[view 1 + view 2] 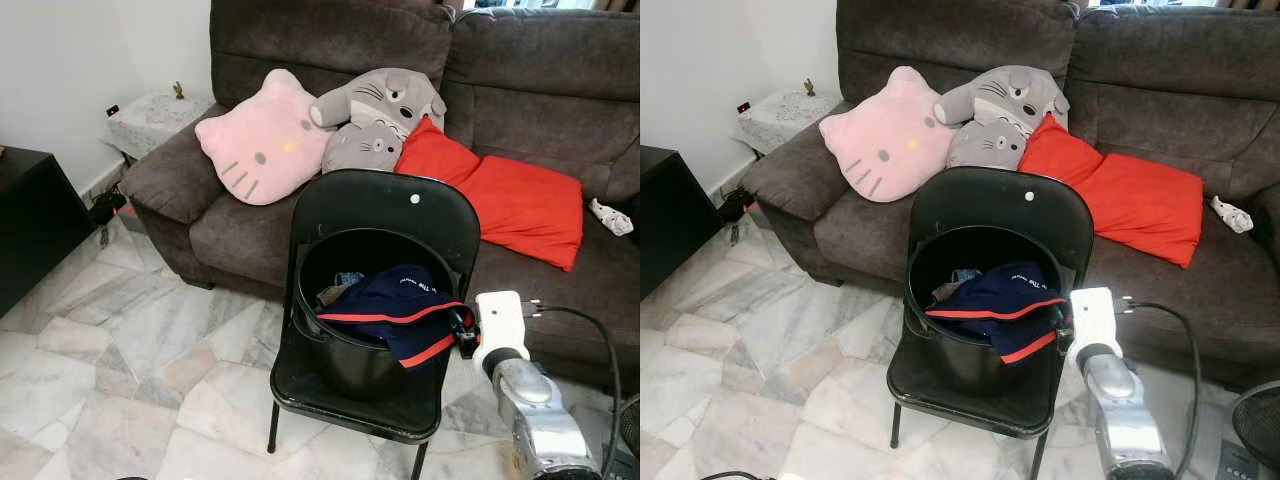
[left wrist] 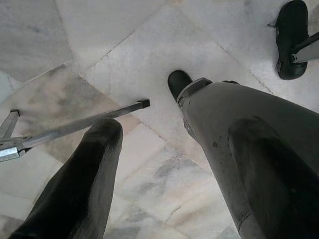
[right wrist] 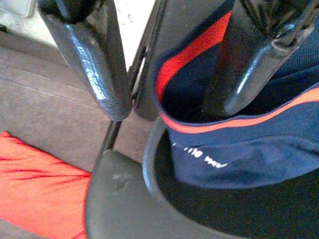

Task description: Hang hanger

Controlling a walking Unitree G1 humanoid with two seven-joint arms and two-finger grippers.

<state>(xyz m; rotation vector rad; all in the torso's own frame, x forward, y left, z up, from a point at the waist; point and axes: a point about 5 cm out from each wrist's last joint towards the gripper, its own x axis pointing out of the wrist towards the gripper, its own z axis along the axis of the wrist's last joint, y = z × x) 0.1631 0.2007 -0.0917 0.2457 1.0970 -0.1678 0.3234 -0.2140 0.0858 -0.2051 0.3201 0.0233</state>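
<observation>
R claw (image 1: 466,338) is up at the rim of the black bucket (image 1: 350,300), fingers parted w/ nothing clamped between them; in the R wrist view one finger (image 3: 94,64) sits outside over the chair back, the other finger (image 3: 249,69) presses against the navy garment (image 1: 400,305) w/ red trim that's draped over the bucket's near edge. Bucket sits on the seat of a black folding chair (image 1: 400,205), more clothes bunched inside it. No hanger can be made out anywhere, so can't say where it is. White wrist block and silver forearm run down to the lower R of the head view, a black cable looping off beside it. L claw (image 2: 164,149) hangs low by the robot's side, fingers spread wide apart, pointing at the marble floor (image 1: 120,350); a thin metal bar and a black foot show under it. Behind the chair: dark brown sofa (image 1: 540,90) carrying a pink cat cushion (image 1: 262,140), two grey plush cushions (image 1: 380,100) stacked, a red cushion (image 1: 510,200). Small white lace-covered side stand (image 1: 150,118) at the sofa's L end, dark cabinet (image 1: 30,215) at far L.
</observation>
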